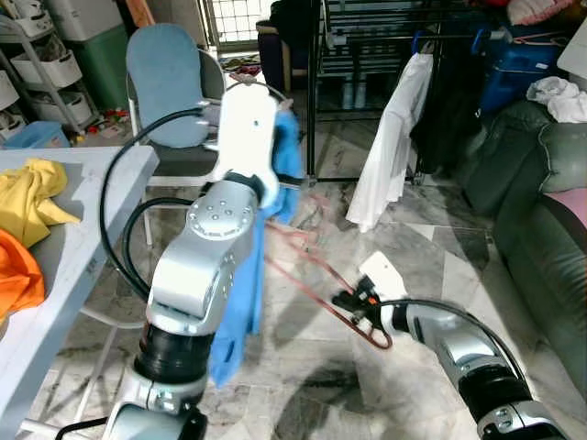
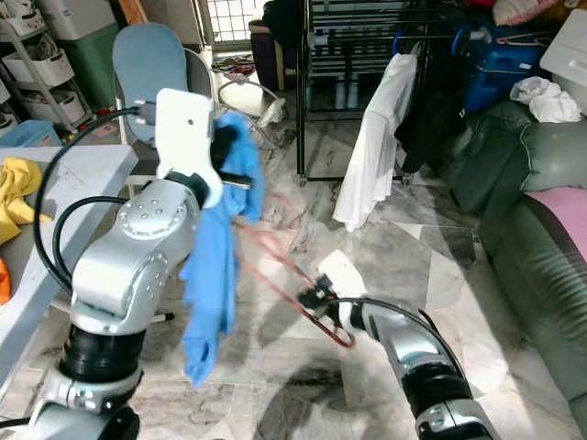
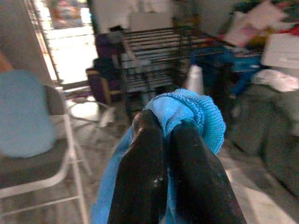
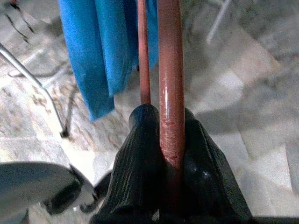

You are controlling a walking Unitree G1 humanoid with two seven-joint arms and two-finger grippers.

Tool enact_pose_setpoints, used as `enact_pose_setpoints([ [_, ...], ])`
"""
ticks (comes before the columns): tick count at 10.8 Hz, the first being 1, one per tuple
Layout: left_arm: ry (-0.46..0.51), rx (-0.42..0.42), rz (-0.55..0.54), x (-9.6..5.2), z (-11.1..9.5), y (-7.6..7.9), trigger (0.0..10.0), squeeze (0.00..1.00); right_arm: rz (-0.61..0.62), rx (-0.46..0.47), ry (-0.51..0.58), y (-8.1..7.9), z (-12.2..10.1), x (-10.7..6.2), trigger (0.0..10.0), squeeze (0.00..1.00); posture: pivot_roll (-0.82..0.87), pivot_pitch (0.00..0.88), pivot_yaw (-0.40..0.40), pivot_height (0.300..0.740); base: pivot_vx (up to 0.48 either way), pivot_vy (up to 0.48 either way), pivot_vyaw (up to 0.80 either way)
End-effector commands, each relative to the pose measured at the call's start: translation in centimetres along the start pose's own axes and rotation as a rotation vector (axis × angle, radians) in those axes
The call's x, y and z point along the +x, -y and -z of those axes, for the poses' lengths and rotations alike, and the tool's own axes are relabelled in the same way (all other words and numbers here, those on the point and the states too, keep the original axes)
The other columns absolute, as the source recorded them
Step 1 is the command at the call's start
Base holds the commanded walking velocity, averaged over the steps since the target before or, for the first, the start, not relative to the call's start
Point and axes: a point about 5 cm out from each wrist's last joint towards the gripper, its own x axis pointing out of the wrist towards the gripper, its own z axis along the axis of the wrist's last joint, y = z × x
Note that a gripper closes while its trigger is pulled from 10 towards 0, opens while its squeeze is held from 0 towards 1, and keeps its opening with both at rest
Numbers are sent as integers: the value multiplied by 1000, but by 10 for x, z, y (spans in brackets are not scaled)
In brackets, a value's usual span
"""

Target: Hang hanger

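left gripper (image 3: 170, 130) raised high, fingers clamped on blue garment (image 2: 215, 266); right gripper (image 1: 353, 302) low, fingers clamped on red hanger (image 2: 293, 275); hanger slants up toward garment

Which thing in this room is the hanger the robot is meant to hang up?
Start at the dark rack at the back with the white shirt, then drop to the marble floor before it. The hanger is the thin red loop between the two claws, the right claw gripping its low end; the blue cloth hangs beside it.
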Motion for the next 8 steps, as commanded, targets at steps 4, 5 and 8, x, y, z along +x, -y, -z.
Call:
enact_pose_setpoints([
  [4,-61,83,-113,-11,27,-29,10000,0,365,54,73,48,-18,-20,10000,0,26,9,59,740,0,0,0],
  [5,-126,85,-261,-13,46,-52,10000,0,489,84,143,65,-32,-32,10000,0,23,8,57,740,0,0,0],
  [8,-361,129,-504,-17,102,-78,10000,0,581,124,501,74,-104,-49,10000,0,9,3,50,740,0,0,0],
])
